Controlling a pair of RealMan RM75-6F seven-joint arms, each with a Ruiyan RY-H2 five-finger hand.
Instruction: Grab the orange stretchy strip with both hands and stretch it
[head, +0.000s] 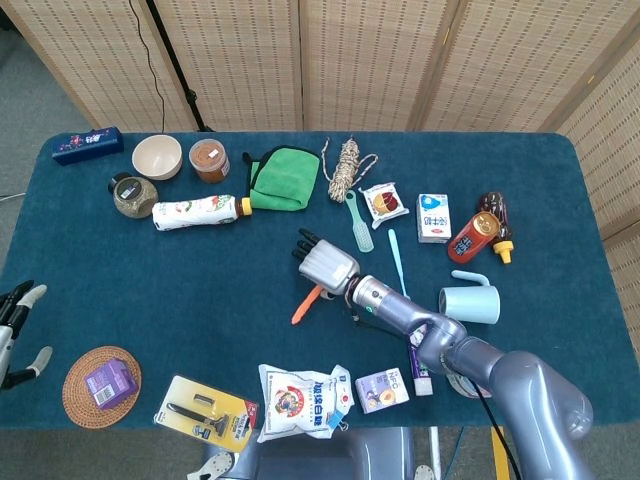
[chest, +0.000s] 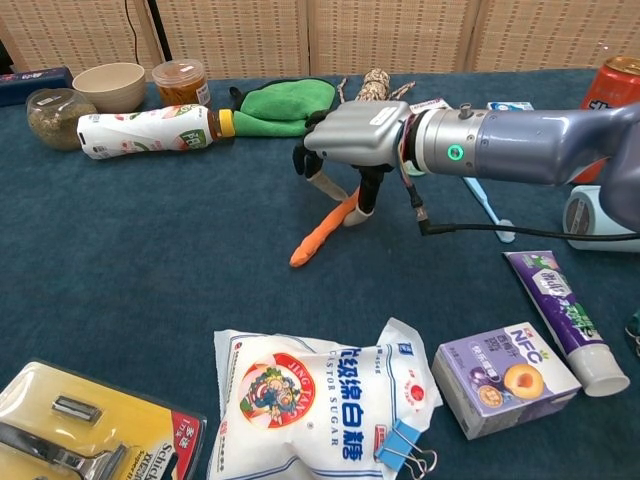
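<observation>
The orange stretchy strip lies slanted on the blue table, its lower end pointing toward me; in the head view the strip pokes out below the hand. My right hand hovers palm-down over its upper end, and the thumb and a finger pinch that end. The right hand sits at the table's centre. My left hand hangs at the far left edge, fingers apart, holding nothing, far from the strip.
A sugar bag, a purple box and toothpaste lie near me. A green cloth and a bottle lie behind the hand. A light-blue mug stands to the right, a woven coaster front left.
</observation>
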